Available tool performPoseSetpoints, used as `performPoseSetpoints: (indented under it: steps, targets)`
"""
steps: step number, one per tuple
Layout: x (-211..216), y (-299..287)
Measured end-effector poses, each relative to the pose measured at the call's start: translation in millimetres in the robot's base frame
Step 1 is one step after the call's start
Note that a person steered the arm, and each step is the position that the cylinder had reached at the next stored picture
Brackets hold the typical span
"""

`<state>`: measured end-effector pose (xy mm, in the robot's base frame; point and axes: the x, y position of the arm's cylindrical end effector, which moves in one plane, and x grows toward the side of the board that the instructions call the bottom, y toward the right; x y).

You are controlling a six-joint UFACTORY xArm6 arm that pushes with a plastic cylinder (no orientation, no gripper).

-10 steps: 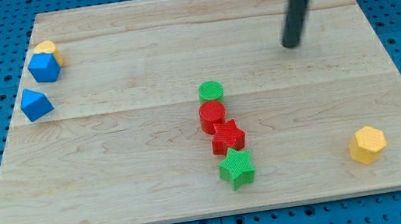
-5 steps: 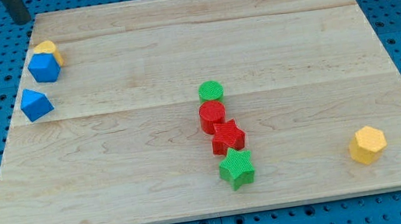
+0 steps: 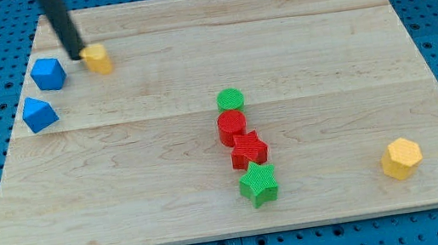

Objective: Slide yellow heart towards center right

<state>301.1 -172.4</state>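
Note:
The yellow heart (image 3: 97,59) lies near the board's upper left, a little blurred. My tip (image 3: 76,57) sits right against its left side, between it and the upper blue block (image 3: 48,73). The dark rod rises from the tip toward the view's top left. A second blue block (image 3: 39,113) lies below the first.
In the middle stands a column: green cylinder (image 3: 230,99), red cylinder (image 3: 231,126), red star (image 3: 249,149), green star (image 3: 258,184). A yellow hexagon (image 3: 401,157) lies at the lower right. The wooden board (image 3: 347,53) rests on a blue pegboard.
My rod swept from the upper right to the far upper left, then moved level to beside the yellow heart. The heart has slid right, away from the blue block.

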Motion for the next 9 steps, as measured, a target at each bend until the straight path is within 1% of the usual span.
performPoseSetpoints:
  steps: [1,2,3,4,5,6,7,8,9]
  targets:
    - [0,37]
    - [2,9]
    - [30,3]
    - [44,62]
    - [43,146]
    - [36,134]
    - [21,66]
    - [-2,74]
    - [20,158]
